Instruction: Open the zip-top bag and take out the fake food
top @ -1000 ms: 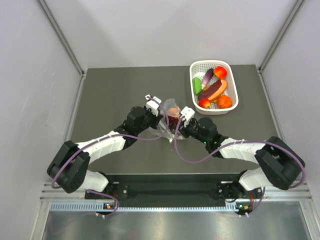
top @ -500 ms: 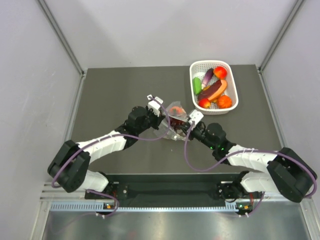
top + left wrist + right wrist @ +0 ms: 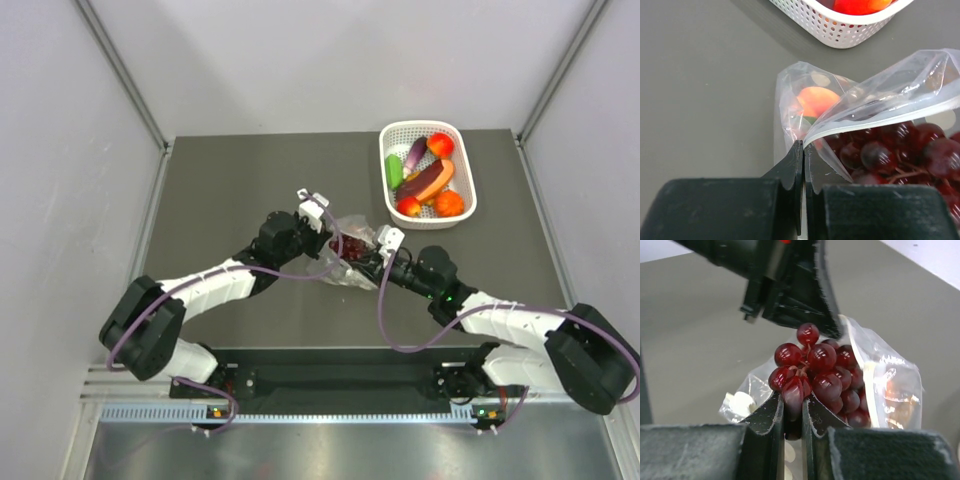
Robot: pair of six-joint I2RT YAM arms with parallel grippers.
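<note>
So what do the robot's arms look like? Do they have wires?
The left arm and right arm are white tubes with chunky black joints. A thin purple cable loops along each. The left gripper and right gripper each have two flat black fingers, with a small white block behind them.

The grapes (image 3: 815,370) look glossy plastic, the bag (image 3: 900,85) crinkly clear film (shiny), the table (image 3: 705,90) matt.

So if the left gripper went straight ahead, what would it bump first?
The left gripper is pinching the zip-top bag by its edge. Going straight on, it would probably push into the orange fruit inside. The white basket sits farther beyond.
</note>
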